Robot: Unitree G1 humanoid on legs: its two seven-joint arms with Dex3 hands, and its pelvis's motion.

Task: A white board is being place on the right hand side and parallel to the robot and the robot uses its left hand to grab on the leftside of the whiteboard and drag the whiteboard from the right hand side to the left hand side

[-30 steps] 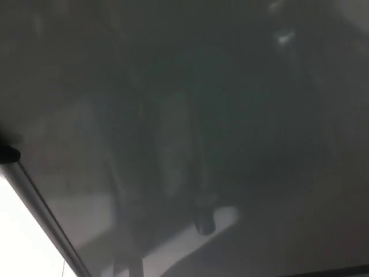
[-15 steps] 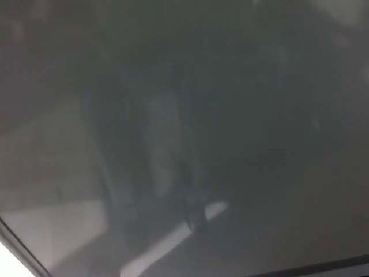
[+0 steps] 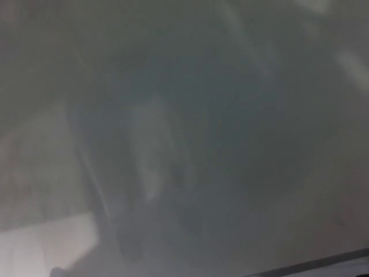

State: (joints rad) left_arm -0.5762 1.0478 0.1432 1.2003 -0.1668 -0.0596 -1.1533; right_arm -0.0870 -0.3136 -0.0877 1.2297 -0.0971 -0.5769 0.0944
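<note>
Setting: indeterminate indoor space; view filled by a blurred grey glossy whiteboard surface with dim reflections, its dark frame edge at 5 o'clock.

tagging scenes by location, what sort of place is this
Hard to say: probably an indoor room. The whiteboard fills nearly the whole view with blurred grey reflections, its dark frame edge crosses the bottom right, and a pale patch shows lower left. No robot hand is visible.

The whiteboard fills the blurred head view, its dark frame edge crossing the lower right corner.
</note>
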